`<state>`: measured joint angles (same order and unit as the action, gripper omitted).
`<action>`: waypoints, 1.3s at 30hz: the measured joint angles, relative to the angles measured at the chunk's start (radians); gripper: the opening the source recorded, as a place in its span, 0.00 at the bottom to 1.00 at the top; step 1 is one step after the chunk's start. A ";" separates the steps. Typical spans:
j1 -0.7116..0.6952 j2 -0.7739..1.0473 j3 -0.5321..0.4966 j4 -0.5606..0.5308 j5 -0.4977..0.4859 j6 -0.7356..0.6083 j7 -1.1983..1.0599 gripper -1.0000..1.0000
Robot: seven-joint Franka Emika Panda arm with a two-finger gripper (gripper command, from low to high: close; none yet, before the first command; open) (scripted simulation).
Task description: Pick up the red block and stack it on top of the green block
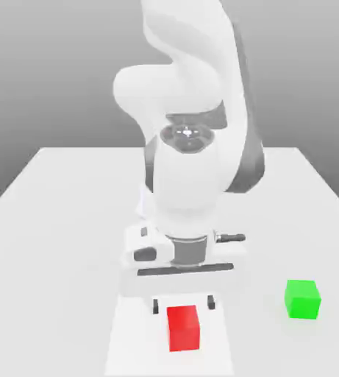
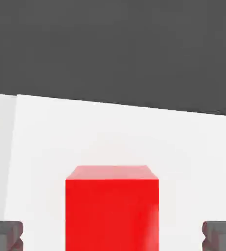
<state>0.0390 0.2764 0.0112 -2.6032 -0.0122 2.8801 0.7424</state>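
We are seeing a white table [image 1: 69, 191] lying under even light, a plain grey backdrop rising at twelve o'clock.

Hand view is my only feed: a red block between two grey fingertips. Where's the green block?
Observer: The green block sits on the table, toward the exterior view's right of the red block, apart from it.
Operator: Is anything stacked on it?
Observer: No, its top face is bare.
Operator: Is the gripper down around the red block yet?
Observer: The gripper is open, and its fingertips appear to hang just above and behind the red block rather than around it.
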 joint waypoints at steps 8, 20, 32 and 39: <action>-0.001 0.031 0.001 0.004 -0.004 0.026 0.003 0.00; 0.105 -0.206 0.120 -0.028 -0.009 -0.180 -0.247 0.00; 0.324 -0.212 0.249 -0.030 -0.026 -0.186 -0.675 0.00; 0.346 -0.086 0.204 -0.024 -0.114 -0.070 -0.618 1.00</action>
